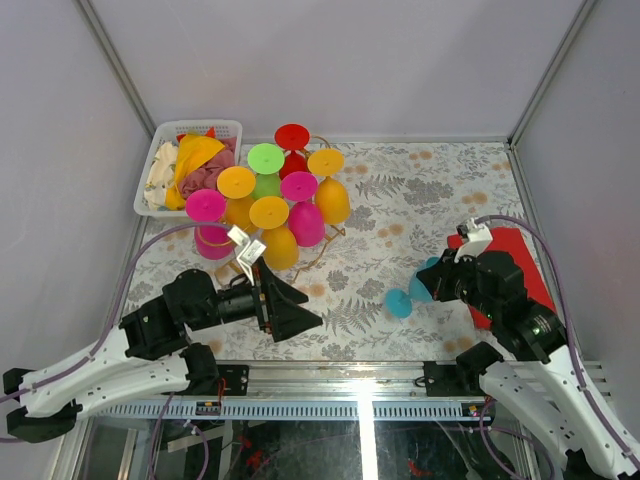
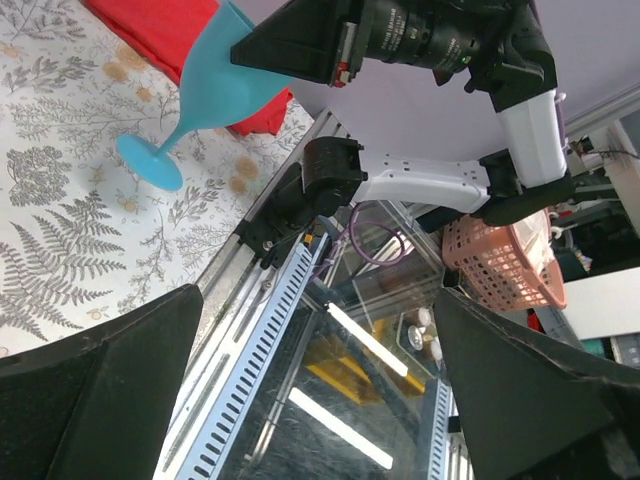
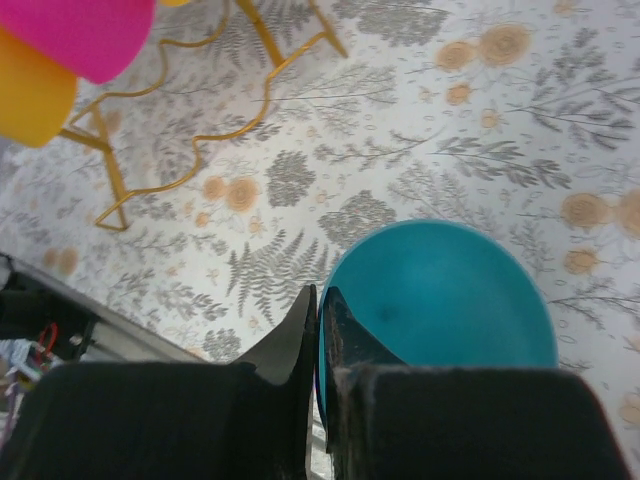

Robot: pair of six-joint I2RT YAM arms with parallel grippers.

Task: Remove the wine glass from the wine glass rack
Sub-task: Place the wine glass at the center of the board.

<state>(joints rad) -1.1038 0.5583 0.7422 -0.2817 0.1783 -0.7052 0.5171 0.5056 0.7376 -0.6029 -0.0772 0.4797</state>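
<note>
Already off the gold wire rack (image 3: 111, 165), a teal wine glass (image 3: 440, 290) tilts below the right gripper (image 3: 321, 330), which pinches its rim tight. Setting it down and releasing looks next; the left gripper (image 2: 315, 300) gapes empty.

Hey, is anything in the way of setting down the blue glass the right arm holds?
Nothing visible. The teal plastic wine glass, held in the shut jaws of the right gripper, has bare floral tablecloth around its foot; the red cloth lies off to its right.
</note>
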